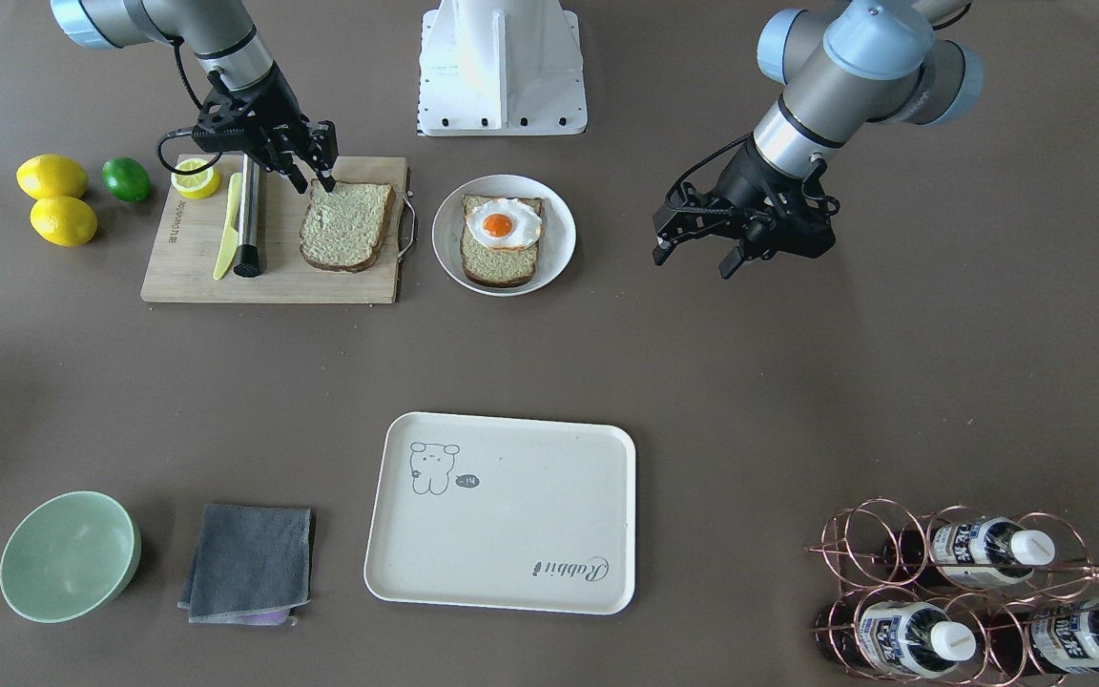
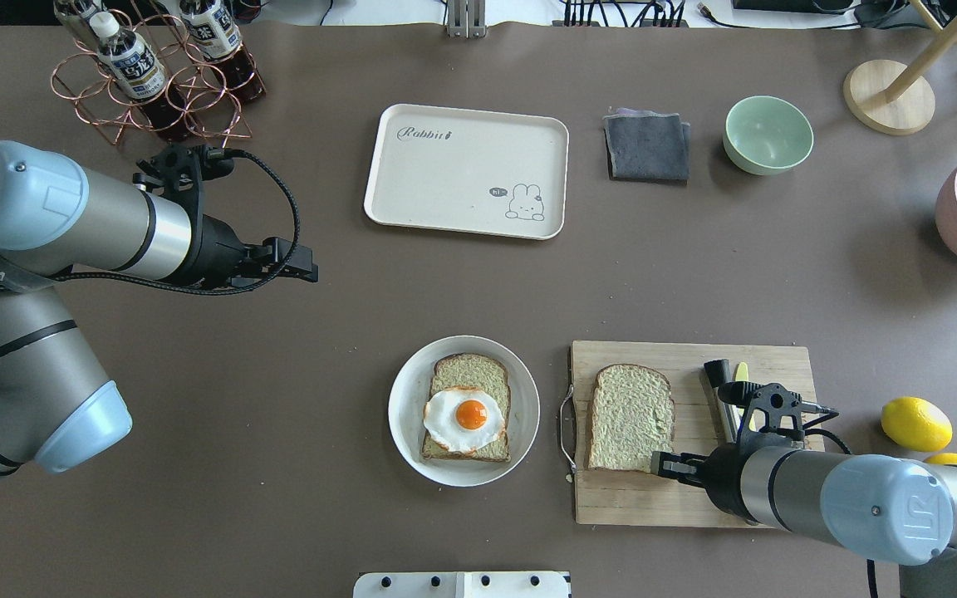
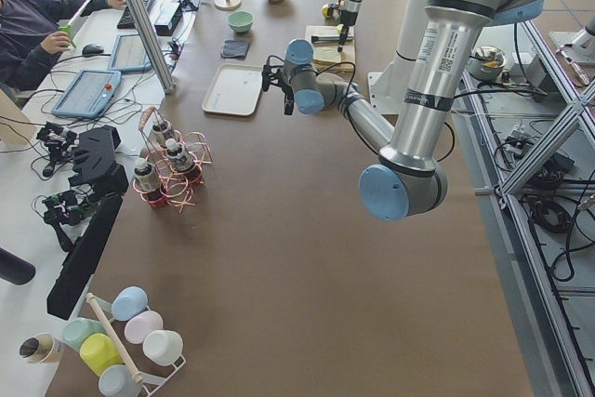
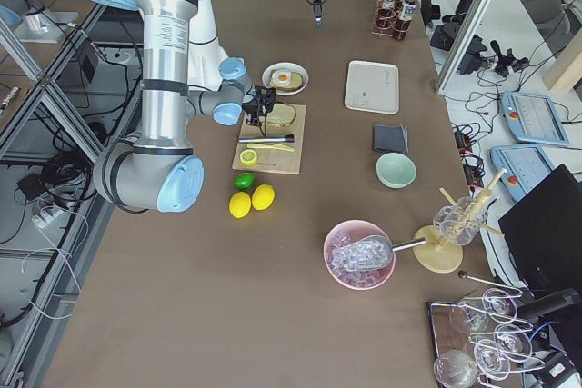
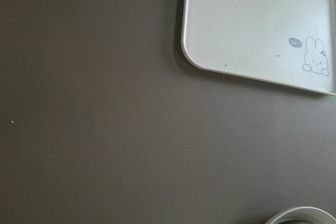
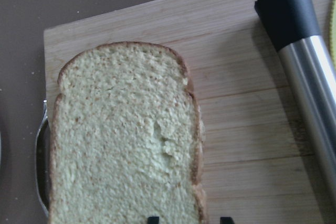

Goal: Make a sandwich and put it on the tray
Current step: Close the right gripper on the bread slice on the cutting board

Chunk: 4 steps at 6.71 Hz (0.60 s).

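Brown table (image 1: 798, 382): tray (image 1: 530, 496), board (image 1: 196, 272), plate (image 1: 559, 234), bowl (image 1: 68, 553)

Robotics lab: aluminium frame post (image 3: 139, 16), teach pendant (image 3: 88, 92), keyboard (image 3: 144, 2), seated operator (image 3: 28, 20) beside the worktable (image 3: 279, 230).

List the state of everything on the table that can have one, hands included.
board slice: flat on the cutting board, bare.
plate slice: flat on the plate, under the egg.
egg: yolk up.
tray: empty.
bowl: upright, empty.
cloth: folded.
bottles: capped, standing upright.
right hand: open, tips at the board slice's corner.
left hand: open, empty, over the table.
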Available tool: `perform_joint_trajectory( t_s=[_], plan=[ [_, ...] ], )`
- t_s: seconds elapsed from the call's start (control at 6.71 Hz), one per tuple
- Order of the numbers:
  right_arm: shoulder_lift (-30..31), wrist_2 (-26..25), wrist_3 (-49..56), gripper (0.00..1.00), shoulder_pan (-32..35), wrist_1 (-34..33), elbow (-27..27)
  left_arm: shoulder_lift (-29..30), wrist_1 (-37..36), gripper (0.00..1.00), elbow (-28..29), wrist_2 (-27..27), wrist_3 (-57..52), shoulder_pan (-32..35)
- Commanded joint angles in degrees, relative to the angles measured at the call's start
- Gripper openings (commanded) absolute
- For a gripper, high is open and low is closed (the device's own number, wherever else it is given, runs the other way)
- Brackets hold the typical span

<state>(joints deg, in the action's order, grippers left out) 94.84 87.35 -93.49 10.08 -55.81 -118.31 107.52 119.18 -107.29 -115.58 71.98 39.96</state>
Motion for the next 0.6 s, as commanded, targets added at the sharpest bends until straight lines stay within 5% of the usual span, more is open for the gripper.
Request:
perform_joint_trajectory(
  t_s=[0.0, 0.3, 0.45],
  plan=[
    [-0.19, -0.25, 0.15, 0.48, -0.42, 0.0, 0.36, -0.03, 0.0, 0.98, -0.03, 0.0, -0.08, 0.03],
    [-0.1, -0.34, 0.15, 0.0, -0.42, 0.0, 0.01, -0.03, 0.0, 0.98, -0.03, 0.0, 0.0, 0.03],
    [-0.19, -0.25, 0.23, 0.0, -0.33, 0.0, -0.25, -0.03, 0.0, 0.98, -0.03, 0.0, -0.08, 0.03]
  ],
)
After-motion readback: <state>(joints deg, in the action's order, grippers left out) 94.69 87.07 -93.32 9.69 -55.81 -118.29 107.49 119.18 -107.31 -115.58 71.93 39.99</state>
